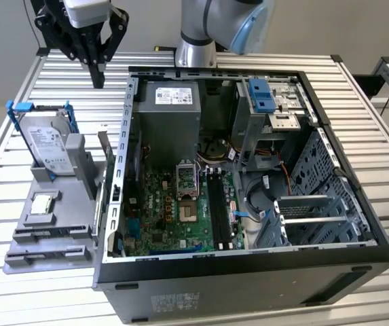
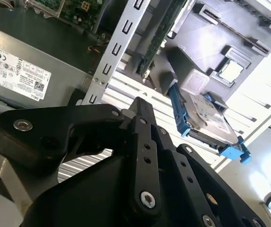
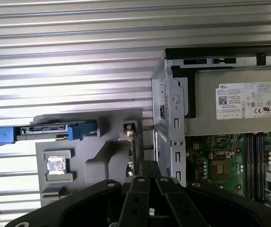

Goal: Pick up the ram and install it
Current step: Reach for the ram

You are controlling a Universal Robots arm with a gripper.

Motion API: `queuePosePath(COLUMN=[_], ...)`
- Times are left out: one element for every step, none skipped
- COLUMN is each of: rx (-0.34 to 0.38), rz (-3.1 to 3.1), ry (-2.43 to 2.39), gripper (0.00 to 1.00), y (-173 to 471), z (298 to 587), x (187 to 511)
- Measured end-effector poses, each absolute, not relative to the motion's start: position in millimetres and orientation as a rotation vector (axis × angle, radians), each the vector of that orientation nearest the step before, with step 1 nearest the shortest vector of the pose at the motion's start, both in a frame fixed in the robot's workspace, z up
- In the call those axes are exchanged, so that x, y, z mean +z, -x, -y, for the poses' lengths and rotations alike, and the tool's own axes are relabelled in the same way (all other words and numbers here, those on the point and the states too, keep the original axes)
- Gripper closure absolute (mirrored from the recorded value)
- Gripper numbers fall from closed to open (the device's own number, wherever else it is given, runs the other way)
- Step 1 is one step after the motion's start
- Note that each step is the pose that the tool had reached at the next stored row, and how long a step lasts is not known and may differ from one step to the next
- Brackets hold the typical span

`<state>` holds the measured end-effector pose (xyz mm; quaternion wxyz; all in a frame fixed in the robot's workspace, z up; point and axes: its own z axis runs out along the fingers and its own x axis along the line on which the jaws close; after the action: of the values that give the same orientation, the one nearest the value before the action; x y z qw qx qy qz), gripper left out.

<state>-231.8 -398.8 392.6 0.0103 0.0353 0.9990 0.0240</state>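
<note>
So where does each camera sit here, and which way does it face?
Exterior view: off the arm, raised, looking down into the open computer case; arm and hand at top.
First wrist view: looks straight down past the hand onto the gray fixture.
Second wrist view: looks obliquely past the hand.
All share the hard drive.

Item: one arm (image 1: 211, 20), silver-grey sections with a pale blue joint cap, upright section at the far side in the exterior view. The wrist housing (image 1: 85, 10) is white and reaches toward the exterior view's left. The gripper (image 1: 99, 80) is black, a two-finger linkage type, pointing straight down, raised and touching nothing. Its fingers (image 1: 98, 68) are pressed together at the tips with nothing between them. Both wrist views agree: gripper (image 2: 142, 108), gripper (image 3: 150, 166), tips closed.
</note>
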Motion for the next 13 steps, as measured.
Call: queuePosePath(rx=[0.075,0.075,0.075,0.075,0.075,0.075,0.075,0.075,0.075,0.075,0.075,0.075,0.075], rz=[-3.118,-3.118,-3.118,-3.118,-3.118,-3.118,-3.118,-3.118,-3.118,-3.118,-3.118,-3.118,-3.118], ry=[-0.11,-0.11,-0.11,-0.11,-0.11,-0.111,-0.11,-0.11,-0.11,-0.11,-0.11,-0.11,-0.11], gripper=[1.0,1.0,1.0,1.0,1.0,1.0,1.0,1.0,1.0,1.0,1.0,1.0,1.0], y=[234.0,236.4,238.8,241.1,243.4,245.6,247.9,250.1,252.4,254.8,257.1,259.6,262.2], z=[398.8,398.8,398.8,398.8,398.8,398.8,398.8,398.8,398.8,398.8,398.8,398.8,398.8], x=[392.6,392.6,392.6,392.6,392.6,392.6,392.6,392.6,392.6,392.6,392.6,392.6,392.6])
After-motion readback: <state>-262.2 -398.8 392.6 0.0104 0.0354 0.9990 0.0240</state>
